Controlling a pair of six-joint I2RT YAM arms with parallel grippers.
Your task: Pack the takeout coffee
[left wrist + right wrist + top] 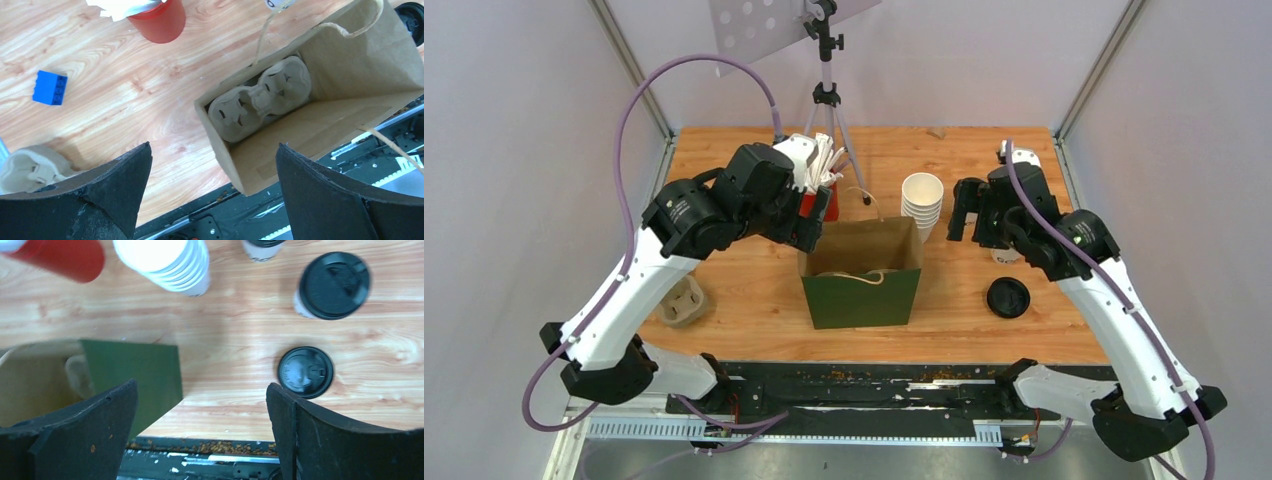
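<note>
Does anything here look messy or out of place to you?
Two things stand out. First, brown crumbs lie scattered along the black rail at the near edge of the table, like a spill. Second, a blue toy brick sits on the wood near the red cup, which looks odd among coffee supplies.

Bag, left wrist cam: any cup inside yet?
No, only an empty pulp cup carrier lies at the bottom of the paper bag.
</note>
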